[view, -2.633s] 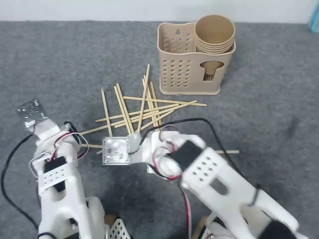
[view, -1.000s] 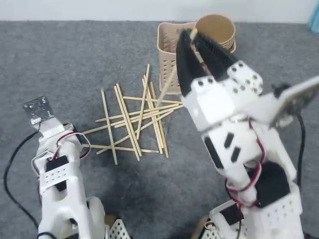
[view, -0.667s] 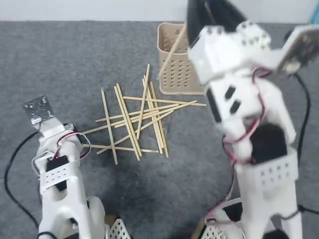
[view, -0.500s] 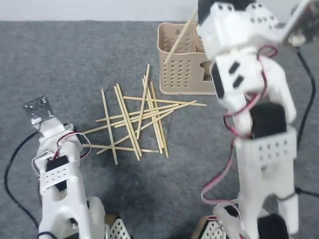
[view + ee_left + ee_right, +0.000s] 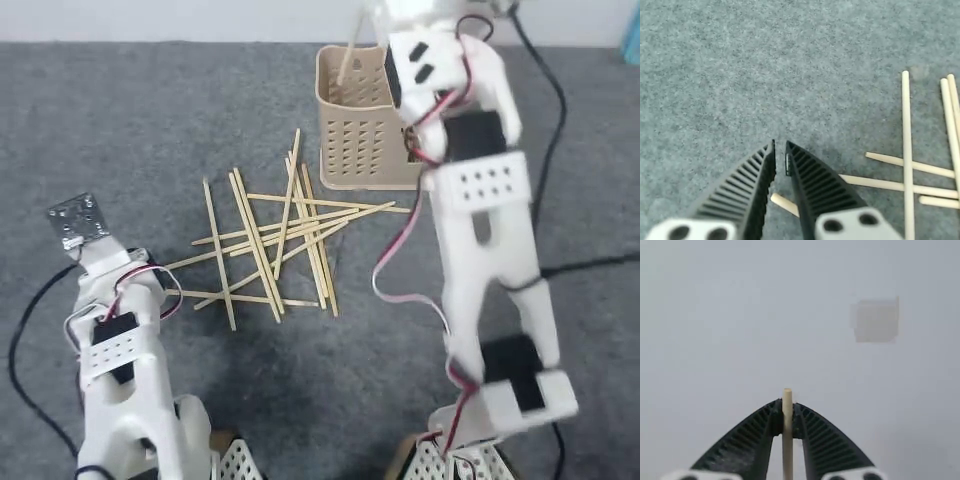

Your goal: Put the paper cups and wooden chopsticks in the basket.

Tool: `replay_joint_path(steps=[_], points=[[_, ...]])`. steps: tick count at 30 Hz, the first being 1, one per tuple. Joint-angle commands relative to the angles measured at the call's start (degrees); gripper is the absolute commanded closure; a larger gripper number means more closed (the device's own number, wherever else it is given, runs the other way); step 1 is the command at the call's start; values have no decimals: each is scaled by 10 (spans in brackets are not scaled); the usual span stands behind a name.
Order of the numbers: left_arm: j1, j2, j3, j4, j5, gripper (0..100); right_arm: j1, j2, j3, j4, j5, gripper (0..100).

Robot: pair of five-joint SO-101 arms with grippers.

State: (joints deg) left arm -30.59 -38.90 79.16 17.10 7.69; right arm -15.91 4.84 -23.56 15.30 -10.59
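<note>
A chopstick [image 5: 787, 440] is clamped in the right gripper [image 5: 786, 407] and held tilted, its lower end over the left compartment of the basket [image 5: 365, 150]. A pile of chopsticks [image 5: 275, 235] is scattered on the carpet [image 5: 150, 120] nearby. The left gripper [image 5: 780, 150] is held nearly together, empty, beside the pile.

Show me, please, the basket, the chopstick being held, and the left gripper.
basket [image 5: 365, 150]: high view, on its perforated front wall.
chopstick [image 5: 787, 435]: right wrist view, on the middle of its visible shaft.
left gripper [image 5: 780, 145]: left wrist view, midway between its fingertips.
</note>
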Motion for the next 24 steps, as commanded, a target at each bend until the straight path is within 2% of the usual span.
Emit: replay_joint_path(steps=[1, 5, 13, 20, 24], points=[[4, -2, -16, -9, -7, 967, 17, 44, -34, -43, 15, 991], [5, -2, -17, -9, -7, 967, 18, 83, -30, -36, -6, 991], [5, -2, -18, -9, -7, 967, 7, 85, 10, 45, -19, 982], [5, -2, -18, -9, -7, 967, 4, 44, 6, 102, -18, 830], [5, -2, -18, -9, -7, 967, 2, -31, 6, 160, -20, 806]])
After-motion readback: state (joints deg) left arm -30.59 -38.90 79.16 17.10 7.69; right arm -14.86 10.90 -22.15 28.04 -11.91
